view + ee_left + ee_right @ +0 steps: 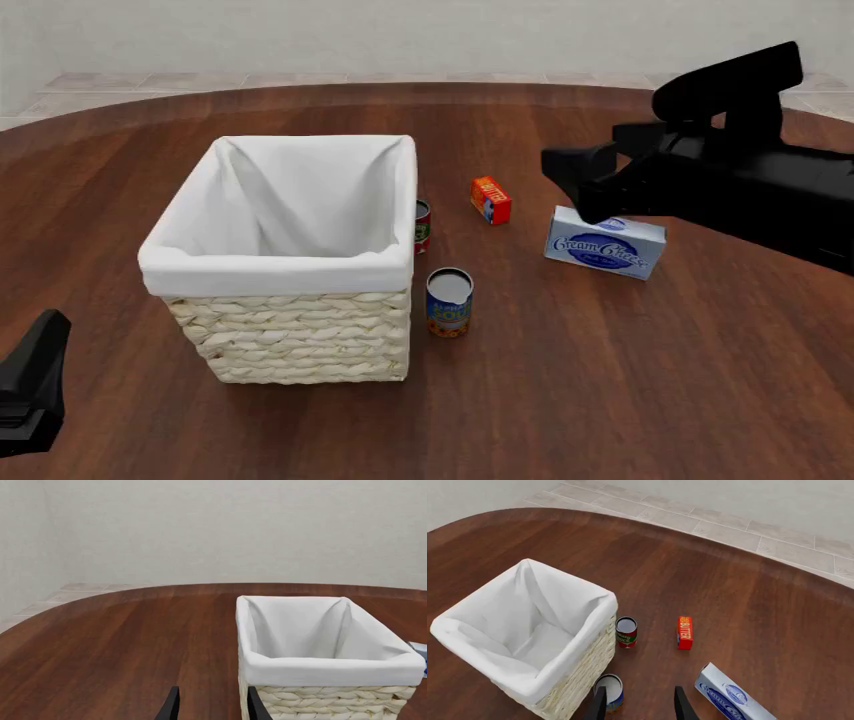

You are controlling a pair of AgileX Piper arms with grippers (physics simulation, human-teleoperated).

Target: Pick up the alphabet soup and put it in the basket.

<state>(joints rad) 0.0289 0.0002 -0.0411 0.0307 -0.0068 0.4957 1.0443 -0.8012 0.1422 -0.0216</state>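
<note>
Blue-orange alphabet soup [450,302], upright, silver top

Pale-straw woven basket [300,335] with white lining, blue-orange-yellow alphabet soup [449,303], red-green can [422,226], orange box [491,200], blue-white box [606,243], dark brown counter [641,380].

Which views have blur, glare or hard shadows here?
Front view: sharp, even light, only faint soft shadows by the basket and alphabet soup. Right wrist view: sharp, a broad pale sheen on the table. Left wrist view: sharp, no glare; the basket cut off at the frame's lower edge.
</note>
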